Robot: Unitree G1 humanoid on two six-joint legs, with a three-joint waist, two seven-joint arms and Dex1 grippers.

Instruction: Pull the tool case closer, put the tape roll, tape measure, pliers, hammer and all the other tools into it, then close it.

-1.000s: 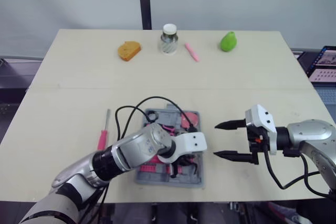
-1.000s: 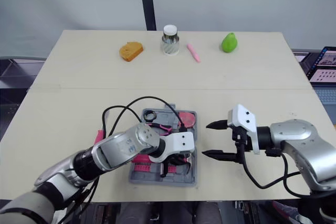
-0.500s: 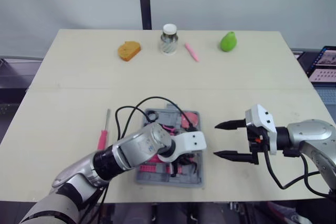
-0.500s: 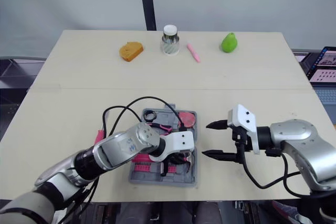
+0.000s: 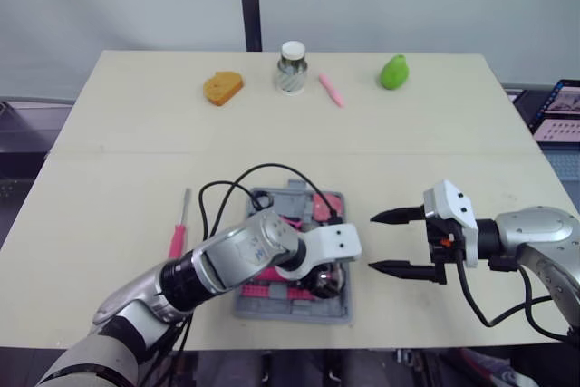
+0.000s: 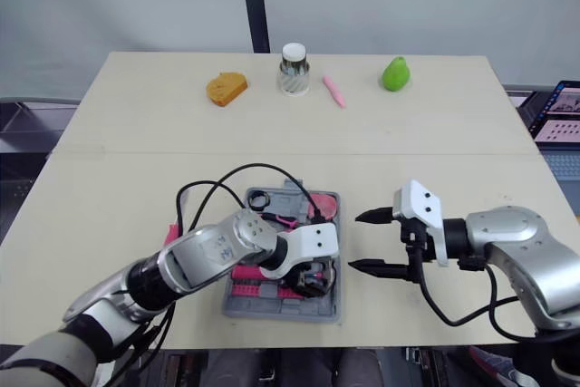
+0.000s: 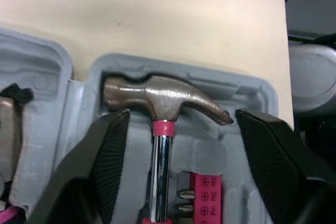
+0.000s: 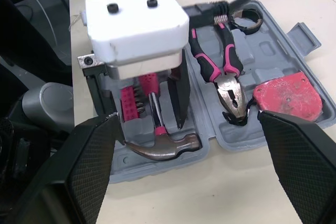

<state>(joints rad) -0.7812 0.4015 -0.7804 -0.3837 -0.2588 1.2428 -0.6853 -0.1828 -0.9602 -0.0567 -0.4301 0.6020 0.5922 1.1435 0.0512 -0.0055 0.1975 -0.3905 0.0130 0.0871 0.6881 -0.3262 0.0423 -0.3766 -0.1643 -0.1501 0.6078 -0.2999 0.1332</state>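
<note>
The grey tool case (image 5: 294,315) lies open near the table's front edge. My left gripper (image 7: 181,124) hovers over its near end, open, with one finger on each side of the hammer (image 7: 157,100). The hammer rests in its moulded slot, untouched by the fingers (image 8: 181,98). Pink-handled pliers (image 8: 226,72), a red tape measure (image 8: 286,95) and a black tape roll (image 8: 245,19) sit in the case's far half. A red screwdriver (image 5: 179,228) lies on the table left of the case. To the right of the case, my right gripper (image 5: 372,242) is open and holds nothing.
Along the far edge stand an orange bread-shaped object (image 5: 222,88), a white-lidded jar (image 5: 292,67), a pink marker (image 5: 331,90) and a green pear (image 5: 393,72). A black cable (image 5: 263,172) loops over the case's far side. A laptop (image 5: 557,111) sits beyond the table's right edge.
My left gripper has opened and let go of the hammer, which now lies in its slot. The right arm has not moved.
</note>
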